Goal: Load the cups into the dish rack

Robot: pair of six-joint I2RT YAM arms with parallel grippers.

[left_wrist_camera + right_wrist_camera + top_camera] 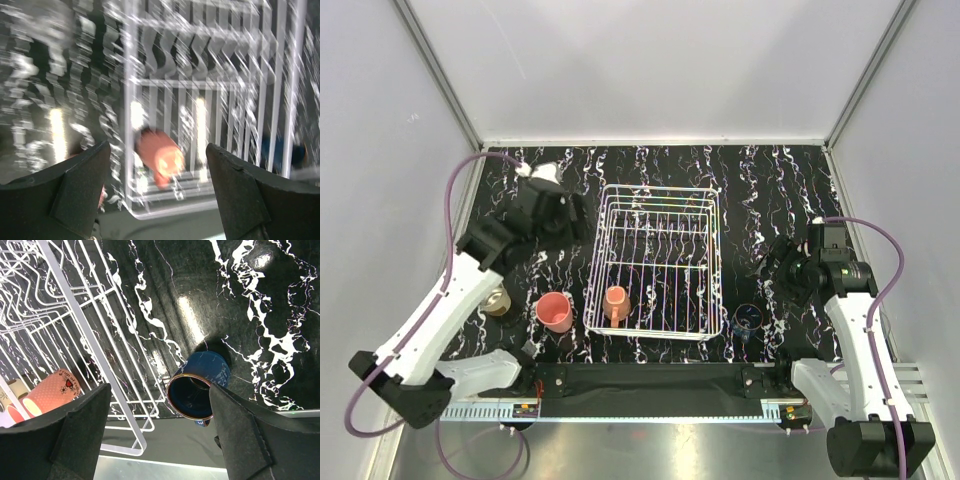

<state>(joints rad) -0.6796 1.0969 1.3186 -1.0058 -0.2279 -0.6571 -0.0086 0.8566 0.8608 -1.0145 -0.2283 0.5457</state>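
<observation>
Cream cup (497,300) and pink tumbler (555,311) are placed left of the dish rack (660,187). The orange mug (616,303) is seen inside its near-left corner, the dark blue cup (748,320) just outside its near-right corner. Left tool (156,147) and right tool (161,387) are held released.

Table (770,190): black, with white marble-like veining all over.
Dish rack (650,335): white wire, no pattern.
Mug (616,303): orange-salmon, with a small dark print on its side in the right wrist view.
Tumbler (555,312): plain pink.
Blue cup (205,372): dark blue, faintly mottled, with a coppery brown rim and a dark inside.
Cream cup (497,300): cream to tan; too small to tell any pattern.
Left arm (430,325) and right arm (855,335): white shells, black joints.
Cables (448,215): purple.
Walls (650,70): plain pale grey-white.
</observation>
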